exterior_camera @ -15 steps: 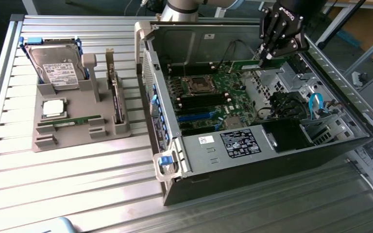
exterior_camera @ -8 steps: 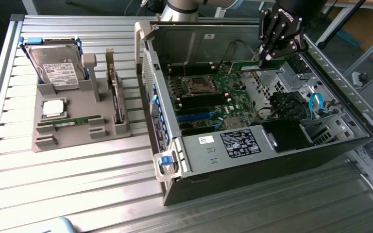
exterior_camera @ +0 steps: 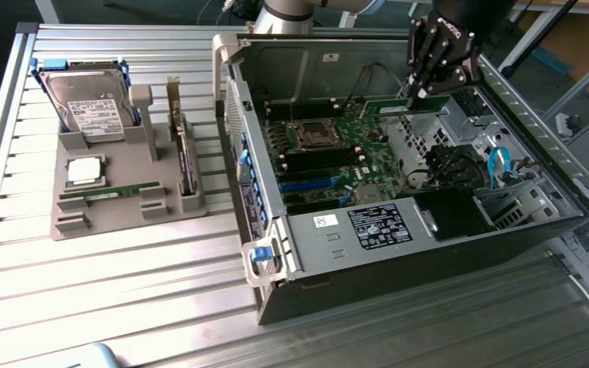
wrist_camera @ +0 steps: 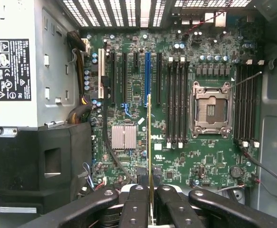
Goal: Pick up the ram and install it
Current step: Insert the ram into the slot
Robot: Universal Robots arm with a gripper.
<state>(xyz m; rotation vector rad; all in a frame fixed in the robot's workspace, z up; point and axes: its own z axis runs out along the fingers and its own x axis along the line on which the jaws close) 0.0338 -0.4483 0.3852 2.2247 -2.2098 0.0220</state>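
Note:
The ram (exterior_camera: 389,107) is a thin green stick, and my gripper (exterior_camera: 419,95) is shut on it, hanging over the open computer case (exterior_camera: 274,253) near its far wall. In the wrist view the ram (wrist_camera: 150,142) appears edge-on as a narrow line between my black fingers (wrist_camera: 136,206), with my gripper (wrist_camera: 150,202) closed around it. It hangs above the green motherboard (wrist_camera: 129,95), apart from it. It lines up roughly with the blue expansion slot (wrist_camera: 147,76), left of the black memory slots (wrist_camera: 176,102). The empty processor socket (wrist_camera: 210,109) lies beyond those slots.
On the slatted table, at the exterior view's left, a grey fixture (exterior_camera: 100,222) holds a hard drive (exterior_camera: 88,107), a square silver chip (exterior_camera: 83,170), a bracketed card (exterior_camera: 181,149) and another thin green stick (exterior_camera: 110,191). Inside the case are a power supply (wrist_camera: 13,61), cables (exterior_camera: 497,165) and more memory slots (wrist_camera: 247,104).

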